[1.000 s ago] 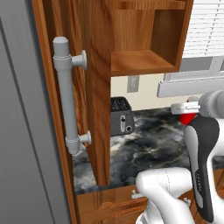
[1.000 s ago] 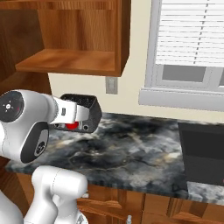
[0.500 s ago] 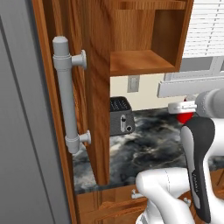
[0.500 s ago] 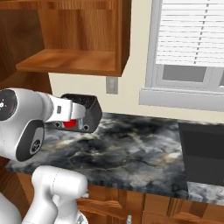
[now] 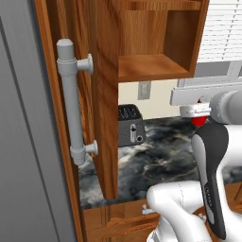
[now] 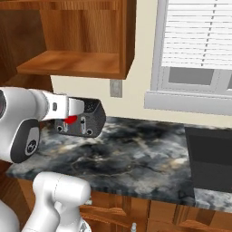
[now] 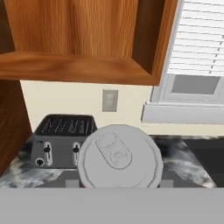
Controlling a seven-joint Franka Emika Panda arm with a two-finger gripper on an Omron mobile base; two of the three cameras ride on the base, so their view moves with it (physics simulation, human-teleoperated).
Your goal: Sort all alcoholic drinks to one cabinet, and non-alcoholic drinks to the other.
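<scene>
A small red can (image 6: 70, 120), one of the non-alcoholic drinks, hangs in my gripper (image 6: 75, 112) above the counter, in front of the toaster. In the hand view its grey top (image 7: 119, 155) with the pull tab sits right at the fingers. From the left base view a bit of red can (image 5: 199, 119) peeks out under the hand. The gripper is shut on it. The reddish-brown wall cabinet (image 5: 151, 66) stands open above and ahead, its shelf (image 7: 74, 68) bare. Its door (image 5: 101, 94) carries a long grey bar handle (image 5: 71, 101). The alcoholic drinks are out of view.
A black toaster (image 6: 88, 120) stands on the dark marble counter (image 6: 136, 158) under the cabinet, with a wall outlet (image 7: 109, 99) behind it. A dark sink (image 6: 210, 158) lies to the right below a window with blinds (image 6: 199, 36). The open door edge juts toward me at left.
The hand with the can has edged slightly up and to the left in front of the toaster. The grip is unchanged.
</scene>
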